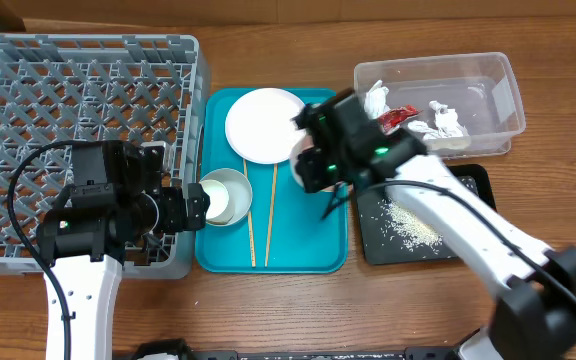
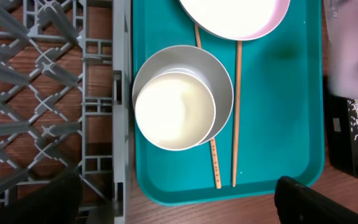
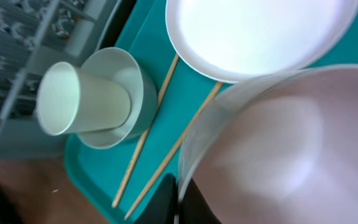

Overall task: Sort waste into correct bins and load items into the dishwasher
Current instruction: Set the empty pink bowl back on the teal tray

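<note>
Evidently the right jaws clamp the dish [image 3: 272, 143] by its rim above the tray's [image 1: 298, 245] right half, probably light, stiff, slick and breakable, while the left jaws gape at its left edge.

1. Overhead looks straight down on the whole table [image 1: 268, 310], dish rack [image 1: 83, 100] at 9 o'clock
2. Left wrist looks straight down, close, on the teal tray [image 2: 278, 112]
3. Right wrist, tilted and closest, shares that tray and the plate [image 3: 253, 31] with both
</note>
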`<state>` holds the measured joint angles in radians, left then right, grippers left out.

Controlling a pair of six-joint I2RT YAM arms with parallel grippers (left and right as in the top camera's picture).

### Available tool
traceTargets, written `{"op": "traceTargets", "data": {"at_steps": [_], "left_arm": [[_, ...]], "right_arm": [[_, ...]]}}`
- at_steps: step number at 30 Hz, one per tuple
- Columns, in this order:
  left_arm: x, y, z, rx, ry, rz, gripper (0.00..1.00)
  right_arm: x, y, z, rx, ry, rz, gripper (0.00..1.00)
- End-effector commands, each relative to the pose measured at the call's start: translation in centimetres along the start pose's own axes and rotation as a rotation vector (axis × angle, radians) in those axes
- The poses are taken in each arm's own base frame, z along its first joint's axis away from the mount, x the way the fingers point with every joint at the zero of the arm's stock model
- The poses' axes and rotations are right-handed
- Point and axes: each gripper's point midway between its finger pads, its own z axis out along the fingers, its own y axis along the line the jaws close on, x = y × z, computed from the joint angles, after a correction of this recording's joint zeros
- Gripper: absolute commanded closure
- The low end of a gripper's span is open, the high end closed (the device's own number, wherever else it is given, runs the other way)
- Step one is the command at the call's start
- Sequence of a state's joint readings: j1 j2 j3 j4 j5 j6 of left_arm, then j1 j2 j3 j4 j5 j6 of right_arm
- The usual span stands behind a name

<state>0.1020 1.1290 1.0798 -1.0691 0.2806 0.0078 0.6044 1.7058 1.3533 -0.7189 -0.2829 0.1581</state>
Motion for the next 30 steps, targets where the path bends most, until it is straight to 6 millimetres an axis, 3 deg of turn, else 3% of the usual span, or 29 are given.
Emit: {"op": "traceTargets", "data": {"at_steps": [1,6,8,16,20,26,30], "left_arm": [[-0.7,-0.2,-0.4,-0.002,-0.021,0.032,0.00],[-0.7,-0.2,-0.4,-0.002,-0.021,0.033,0.00],[-0.8,-0.2,-0.4,-0.002,-0.021,0.033,0.00],[-0.7,-0.2,-0.4,-0.001,-0.021,0.032,0.00],[-0.8,-0.3,-0.4,0.004,-0.022,0.032,0.00],[-1.8,-1.4,-0.5,0.069,-0.066,0.047,0.00],[-2.7,-1.7,-0.5,0.081,-0.098,0.061,0.00]], "right_arm": [[1.3,-0.4,4.1,0.067,0.054,-0.041,0.96],[2.6,0.2,7.0,0.058,0.099,-0.064,0.94],[2.7,0.4,7.2,0.056,0.102,-0.069,0.85],[3.4,1.0,6.8,0.027,0.139,-0.061,0.77],[2.4,1.3,5.1,0.037,0.145,-0.051,0.67],[-0.5,1.4,0.2,0.067,0.115,-0.022,0.66],[-2.1,-0.4,-3.6,0.096,0.087,0.058,0.67]]}}
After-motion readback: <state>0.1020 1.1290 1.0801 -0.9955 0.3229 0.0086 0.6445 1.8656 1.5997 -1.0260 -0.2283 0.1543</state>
